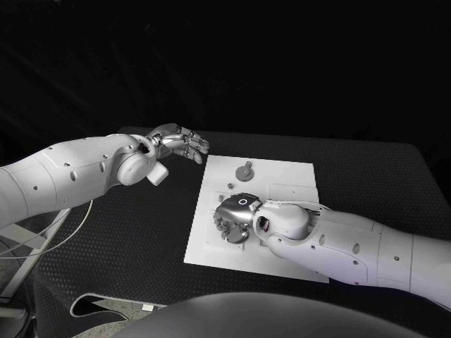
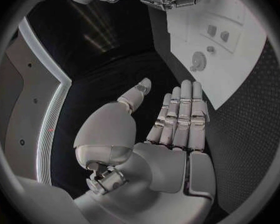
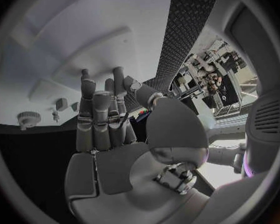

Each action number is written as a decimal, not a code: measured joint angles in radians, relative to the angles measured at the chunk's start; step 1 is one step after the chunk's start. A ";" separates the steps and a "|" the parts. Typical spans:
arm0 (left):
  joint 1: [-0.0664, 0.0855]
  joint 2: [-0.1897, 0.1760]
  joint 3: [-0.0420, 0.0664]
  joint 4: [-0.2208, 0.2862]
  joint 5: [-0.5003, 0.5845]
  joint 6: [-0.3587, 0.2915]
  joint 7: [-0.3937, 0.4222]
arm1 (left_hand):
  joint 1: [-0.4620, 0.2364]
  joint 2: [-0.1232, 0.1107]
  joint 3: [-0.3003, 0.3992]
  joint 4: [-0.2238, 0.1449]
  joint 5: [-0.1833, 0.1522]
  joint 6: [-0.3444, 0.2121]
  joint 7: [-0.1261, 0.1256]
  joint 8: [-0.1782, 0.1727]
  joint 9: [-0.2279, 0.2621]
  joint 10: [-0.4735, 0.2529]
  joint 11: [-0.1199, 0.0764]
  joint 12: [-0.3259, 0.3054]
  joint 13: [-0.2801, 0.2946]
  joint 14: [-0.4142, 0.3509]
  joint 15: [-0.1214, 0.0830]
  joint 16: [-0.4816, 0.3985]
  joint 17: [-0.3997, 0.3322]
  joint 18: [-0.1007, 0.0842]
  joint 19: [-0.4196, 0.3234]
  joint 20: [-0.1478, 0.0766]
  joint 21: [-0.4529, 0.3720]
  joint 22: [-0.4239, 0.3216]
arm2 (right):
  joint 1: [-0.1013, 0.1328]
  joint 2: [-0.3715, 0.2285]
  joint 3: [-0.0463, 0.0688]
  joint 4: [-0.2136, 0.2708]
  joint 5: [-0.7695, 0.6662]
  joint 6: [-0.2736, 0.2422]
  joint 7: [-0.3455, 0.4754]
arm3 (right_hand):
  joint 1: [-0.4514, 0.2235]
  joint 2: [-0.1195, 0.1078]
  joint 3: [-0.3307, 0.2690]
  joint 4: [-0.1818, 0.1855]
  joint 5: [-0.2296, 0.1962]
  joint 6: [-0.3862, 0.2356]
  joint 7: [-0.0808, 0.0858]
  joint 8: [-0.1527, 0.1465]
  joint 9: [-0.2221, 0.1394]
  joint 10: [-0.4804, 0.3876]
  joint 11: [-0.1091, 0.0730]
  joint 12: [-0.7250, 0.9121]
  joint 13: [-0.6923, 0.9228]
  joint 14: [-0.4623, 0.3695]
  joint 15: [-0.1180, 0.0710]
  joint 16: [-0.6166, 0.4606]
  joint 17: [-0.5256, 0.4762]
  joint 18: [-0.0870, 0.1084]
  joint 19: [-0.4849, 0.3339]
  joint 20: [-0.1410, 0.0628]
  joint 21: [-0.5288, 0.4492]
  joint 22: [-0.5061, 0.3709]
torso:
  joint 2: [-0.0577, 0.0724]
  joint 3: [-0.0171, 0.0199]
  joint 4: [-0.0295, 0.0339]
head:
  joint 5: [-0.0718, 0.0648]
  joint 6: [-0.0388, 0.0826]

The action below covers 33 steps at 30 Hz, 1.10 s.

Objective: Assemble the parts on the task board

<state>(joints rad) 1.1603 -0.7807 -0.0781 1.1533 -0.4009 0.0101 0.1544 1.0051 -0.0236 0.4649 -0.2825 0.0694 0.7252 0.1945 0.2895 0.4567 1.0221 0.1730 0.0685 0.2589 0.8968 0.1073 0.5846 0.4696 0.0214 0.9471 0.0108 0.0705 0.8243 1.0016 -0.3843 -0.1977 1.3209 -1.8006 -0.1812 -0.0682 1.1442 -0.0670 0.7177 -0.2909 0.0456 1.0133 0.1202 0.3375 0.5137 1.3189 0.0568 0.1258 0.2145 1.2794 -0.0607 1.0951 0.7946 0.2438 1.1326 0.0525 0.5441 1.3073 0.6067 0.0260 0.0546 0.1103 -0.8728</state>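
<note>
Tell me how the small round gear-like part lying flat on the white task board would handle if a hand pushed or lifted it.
The small round gear-like part lies flat on the white task board, so it would probably slide rather than tip. Lying low against the board, it likely offers little edge to pinch. Set on its rim, its round shape could let it roll. It looks stiff and light.

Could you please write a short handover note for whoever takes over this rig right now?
Left hand: open, holding nothing, off the task board's far-left corner over the black table.
Right hand: over the board's left-middle, fingers curled, nothing visibly held.
Parts: a round gear-like part lies near the board's far edge; small parts sit just nearer.
Done: nothing visibly assembled.
Left: pick up and fit the parts.
</note>
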 measured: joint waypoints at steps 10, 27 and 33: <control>0.000 0.001 0.000 0.000 0.000 0.001 -0.001 | 0.000 0.000 0.000 0.000 0.000 0.000 0.000 0.000 0.000 0.000 0.000 0.000 -0.001 0.000 0.000 -0.004 0.001 0.000 0.000 0.000 0.000 0.000 | 0.001 -0.004 -0.007 -0.006 0.025 -0.019 0.009 | -0.023 -0.031 -0.021 0.004 0.007 -0.062 0.020 -0.028 -0.006 -0.030 0.005 -0.034 0.001 -0.016 0.010 0.000 0.005 0.006 -0.007 -0.001 0.005 0.000 | 0.000 0.0005 -0.0007 | -0.002 0.000; 0.000 -0.002 0.000 -0.002 0.000 0.000 -0.001 | -0.004 -0.004 0.000 0.000 0.000 -0.004 -0.004 0.000 -0.001 0.000 0.000 0.000 -0.001 0.000 0.000 -0.004 0.003 0.000 0.000 0.000 0.000 -0.001 | -0.003 -0.025 -0.011 -0.003 0.087 -0.059 0.024 | -0.101 -0.125 -0.133 0.008 0.005 -0.239 0.082 -0.113 -0.042 -0.235 0.077 -0.065 -0.041 -0.056 0.075 0.020 0.024 -0.003 -0.025 0.010 0.009 0.000 | 0.000 0.0005 -0.0009 | -0.003 0.000; 0.000 -0.005 0.000 -0.002 0.000 0.000 -0.001 | -0.004 -0.004 0.000 0.000 0.000 -0.004 -0.004 0.000 -0.001 0.000 0.000 0.000 -0.001 0.000 0.000 -0.004 0.003 0.000 0.000 0.000 0.000 -0.001 | 0.000 -0.055 -0.012 0.027 0.100 -0.077 0.026 | -0.101 -0.125 -0.135 0.011 0.005 -0.240 0.082 -0.113 -0.041 -0.238 0.081 -0.061 -0.040 -0.056 0.075 0.029 0.028 -0.002 -0.025 0.010 0.009 0.001 | 0.000 0.0009 -0.0016 | -0.003 0.000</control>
<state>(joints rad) 1.1603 -0.7859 -0.0784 1.1516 -0.4010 0.0103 0.1538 1.0010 -0.0277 0.4649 -0.2825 0.0694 0.7217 0.1909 0.2895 0.4558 1.0221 0.1730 0.0685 0.2581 0.8968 0.1073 0.5808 0.4724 0.0212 0.9471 0.0108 0.0705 0.8235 1.0017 -0.4389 -0.2102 1.3479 -1.7008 -0.2582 -0.0424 1.0427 -0.1924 0.5823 -0.2798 0.0503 0.7733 0.2026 0.2242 0.4722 1.0809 0.1373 0.0650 0.1740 1.2235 0.0144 1.1245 0.8221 0.2414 1.1076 0.0628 0.5530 1.3081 0.6066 0.0268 0.0530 0.1070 -0.8727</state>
